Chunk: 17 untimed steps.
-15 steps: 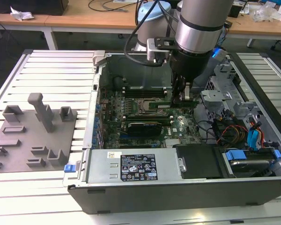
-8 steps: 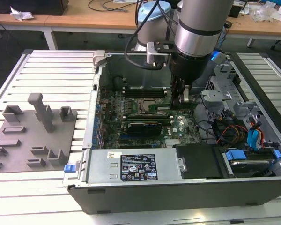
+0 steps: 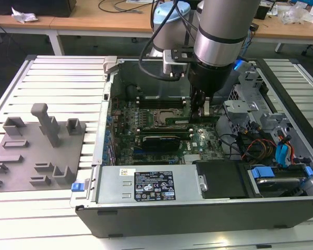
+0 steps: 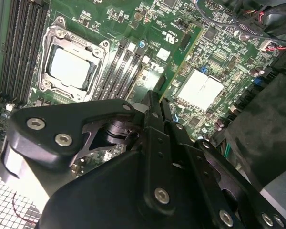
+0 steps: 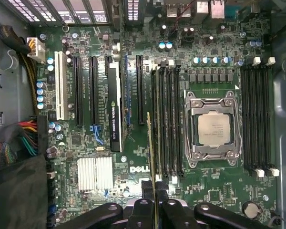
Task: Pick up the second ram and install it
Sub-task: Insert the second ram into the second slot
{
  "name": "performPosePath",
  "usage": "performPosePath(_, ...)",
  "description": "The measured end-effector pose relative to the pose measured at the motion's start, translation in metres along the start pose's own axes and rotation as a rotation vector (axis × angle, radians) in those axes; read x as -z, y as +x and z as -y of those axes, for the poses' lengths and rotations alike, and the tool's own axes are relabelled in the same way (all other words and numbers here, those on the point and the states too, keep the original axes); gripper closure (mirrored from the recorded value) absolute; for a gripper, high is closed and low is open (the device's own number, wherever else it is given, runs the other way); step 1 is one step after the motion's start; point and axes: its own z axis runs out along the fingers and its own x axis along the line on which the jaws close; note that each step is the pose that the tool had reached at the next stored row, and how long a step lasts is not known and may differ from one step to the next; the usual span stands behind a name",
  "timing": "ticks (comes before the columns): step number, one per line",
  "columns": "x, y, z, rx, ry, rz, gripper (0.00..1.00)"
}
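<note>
Hand (image 5: 154, 202) pinching second ram (image 5: 151, 143) edge-on, just beside memory slots (image 5: 168, 119) near CPU socket (image 5: 213, 130).

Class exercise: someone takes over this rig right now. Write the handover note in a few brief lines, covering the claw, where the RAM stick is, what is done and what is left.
Claw: shut on the second ram, gripping it edge-on at one end.
Position: the arm is down inside the open computer case; the stick hangs over the motherboard beside the memory slots next to the CPU socket, roughly parallel to them.
Done: the pick-up.
Left: seating. In the second wrist view the stick looks above the board, not in a slot; whether it touches one cannot be told.
</note>
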Motion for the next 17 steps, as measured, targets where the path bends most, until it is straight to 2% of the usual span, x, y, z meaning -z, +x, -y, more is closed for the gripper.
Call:
performPosePath(2, -0.0001, -0.0021, -0.0049, 0.0, 0.0, -0.0001, 0.86)
performPosePath(4, -0.0006, -0.0051, -0.0162, 0.0, -0.0002, 0.0027, 0.86)
performPosePath(7, -0.0019, -0.0072, -0.0288, 0.0, -0.0004, 0.0086, 0.86)
performPosePath(10, -0.0056, -0.0109, -0.0348, 0.0, -0.0005, 0.0096, 0.86)
performPosePath(14, -0.0136, -0.015, -0.0433, -0.033, 0.0012, 0.0102, 0.86)
performPosePath(17, -0.0222, -0.0224, -0.0481, -0.037, 0.0013, 0.0103, 0.86)
